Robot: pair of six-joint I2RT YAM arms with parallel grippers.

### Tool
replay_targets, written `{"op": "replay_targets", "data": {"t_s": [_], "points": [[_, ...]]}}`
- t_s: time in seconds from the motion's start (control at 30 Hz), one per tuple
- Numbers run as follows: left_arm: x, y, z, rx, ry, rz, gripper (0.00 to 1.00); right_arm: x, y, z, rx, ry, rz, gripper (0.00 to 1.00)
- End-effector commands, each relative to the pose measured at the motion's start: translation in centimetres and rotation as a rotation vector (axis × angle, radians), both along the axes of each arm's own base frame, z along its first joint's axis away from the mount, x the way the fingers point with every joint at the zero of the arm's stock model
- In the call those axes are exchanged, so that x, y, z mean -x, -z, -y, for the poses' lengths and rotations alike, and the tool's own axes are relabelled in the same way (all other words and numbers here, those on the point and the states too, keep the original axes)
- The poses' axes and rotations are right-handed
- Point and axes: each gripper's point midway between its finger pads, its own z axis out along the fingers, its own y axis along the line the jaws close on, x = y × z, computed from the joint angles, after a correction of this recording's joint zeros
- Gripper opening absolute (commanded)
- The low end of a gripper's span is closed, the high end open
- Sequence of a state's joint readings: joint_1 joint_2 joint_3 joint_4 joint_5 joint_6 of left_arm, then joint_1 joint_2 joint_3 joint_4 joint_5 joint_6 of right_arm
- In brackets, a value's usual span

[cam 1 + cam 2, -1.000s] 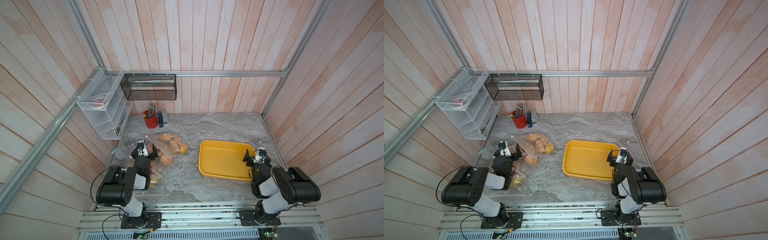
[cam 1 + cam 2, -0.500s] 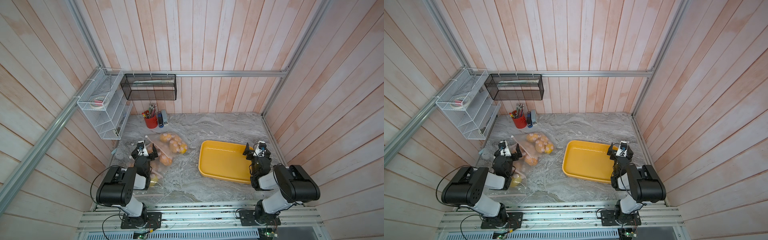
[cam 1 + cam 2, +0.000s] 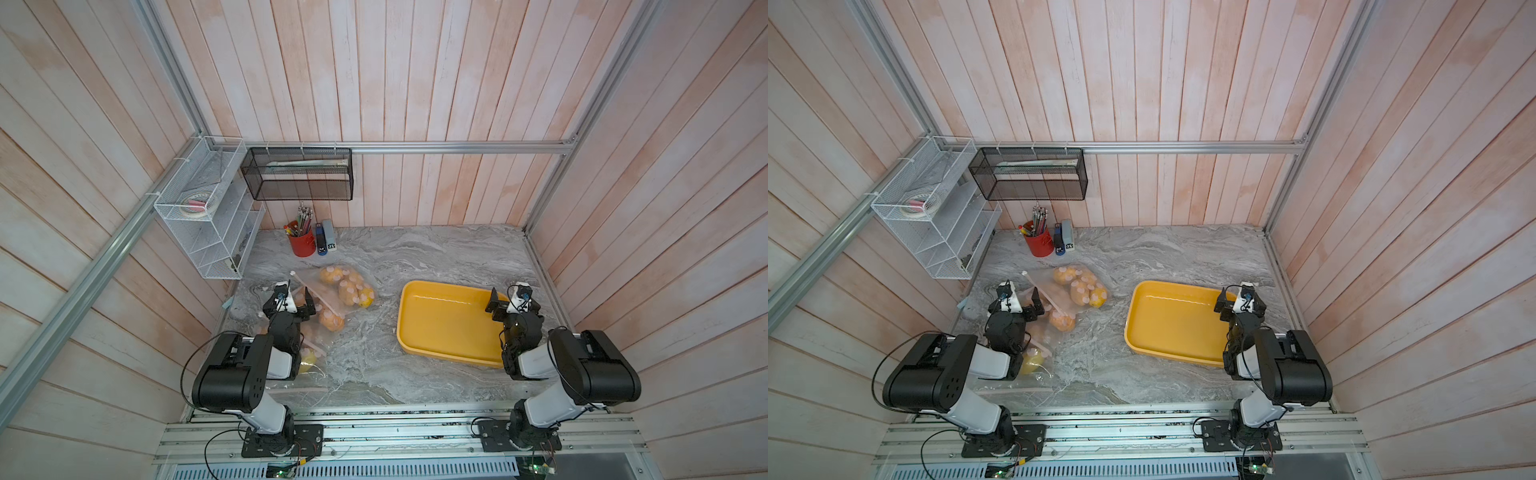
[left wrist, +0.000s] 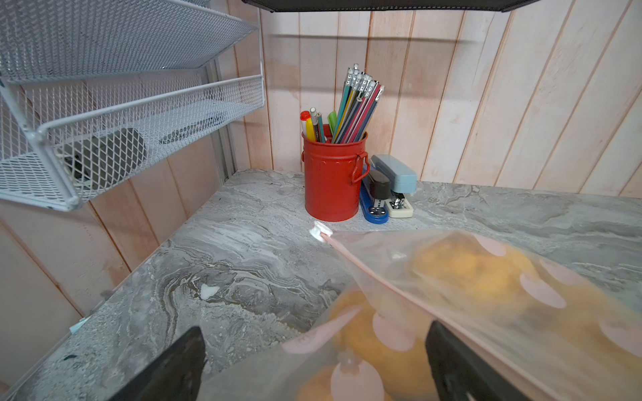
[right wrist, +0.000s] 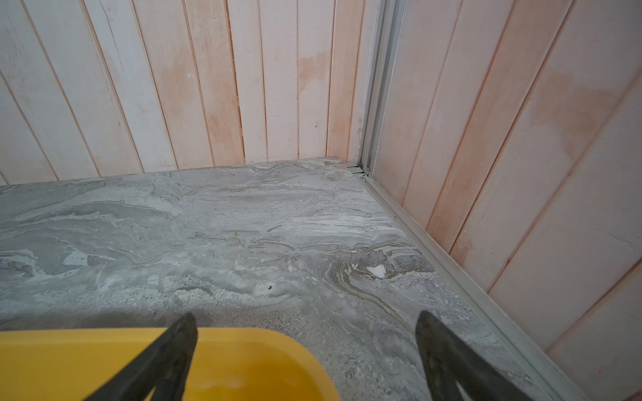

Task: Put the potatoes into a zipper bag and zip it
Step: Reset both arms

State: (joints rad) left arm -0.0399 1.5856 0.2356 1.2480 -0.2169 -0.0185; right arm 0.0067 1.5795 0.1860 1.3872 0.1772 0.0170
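Several tan-orange and yellow potatoes [image 3: 345, 286] [image 3: 1077, 287] lie inside a clear, pink-dotted zipper bag [image 3: 322, 277] [image 4: 562, 333] left of centre. Its pink zip strip [image 4: 382, 277] runs diagonally, with the white slider [image 4: 318, 231] at the far end. My left gripper [image 3: 290, 305] [image 3: 1017, 307] [image 4: 312, 364] stands open over the bag's near part, one finger on each side of a bagged potato [image 4: 378, 343], gripping nothing. More bagged potatoes [image 3: 308, 357] lie under the left arm. My right gripper [image 3: 513, 305] [image 3: 1241, 307] [image 5: 305, 347] is open and empty above the yellow tray's far right corner.
The yellow tray [image 3: 419, 345] [image 5: 243, 364] sits right of centre with nothing in it. At the back left stand a red pencil pot [image 3: 302, 245] [image 4: 331, 180] and two staplers [image 3: 326, 237]. A white mesh shelf [image 3: 208, 220] and a black mesh basket [image 3: 297, 174] hang on the walls.
The right gripper has shifted a little toward the back wall over the tray's corner. The left arm, the bag and the potatoes have not moved.
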Motion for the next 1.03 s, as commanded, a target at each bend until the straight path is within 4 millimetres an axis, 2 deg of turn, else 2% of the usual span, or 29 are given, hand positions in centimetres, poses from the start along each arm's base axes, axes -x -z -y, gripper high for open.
{"op": "replay_targets", "data": {"t_s": [0.0, 0.03, 0.07, 0.1, 0.13, 0.23, 0.33, 0.37, 0.5, 0.63, 0.77, 1.0], "points": [[-0.2, -0.7, -0.1, -0.004, -0.002, 0.018, 1.00, 0.3, -0.7, -0.6, -0.005, -0.039, 0.031, 0.98], [-0.2, -0.7, -0.1, -0.004, -0.002, 0.019, 1.00, 2.1, -1.7, -1.1, 0.012, -0.071, 0.096, 0.98], [-0.2, -0.7, -0.1, -0.004, -0.001, 0.018, 1.00, 4.9, -2.8, -1.3, 0.020, -0.085, 0.176, 0.98], [-0.2, -0.8, -0.1, -0.004, -0.002, 0.019, 1.00, 6.4, -3.0, -1.3, 0.011, -0.078, 0.191, 0.98], [-0.2, -0.7, -0.1, -0.004, -0.002, 0.019, 1.00, 6.4, -3.3, -1.6, 0.018, -0.101, 0.196, 0.98], [-0.3, -0.8, -0.1, -0.004, -0.002, 0.020, 1.00, 3.9, -2.9, -1.5, 0.018, -0.094, 0.190, 0.98], [-0.2, -0.7, -0.1, -0.004, -0.001, 0.019, 1.00, 0.4, -0.5, -1.4, 0.015, -0.075, 0.001, 0.98], [-0.3, -0.7, -0.1, -0.004, -0.002, 0.019, 1.00, -0.2, -0.1, -1.9, 0.023, -0.112, -0.036, 0.98], [-0.2, -0.7, -0.1, -0.005, -0.002, 0.019, 1.00, 0.7, -1.2, -1.9, 0.026, -0.099, 0.059, 0.98], [-0.2, -0.7, -0.1, -0.004, -0.002, 0.019, 1.00, 0.5, -1.2, -2.3, 0.033, -0.124, 0.057, 0.98], [-0.3, -0.7, -0.1, -0.004, -0.002, 0.019, 1.00, -0.5, -0.5, -2.2, 0.006, -0.151, 0.008, 0.98], [-0.2, -0.7, -0.1, -0.004, -0.002, 0.018, 1.00, -0.3, -0.7, -2.0, 0.004, -0.142, 0.021, 0.98]]}}
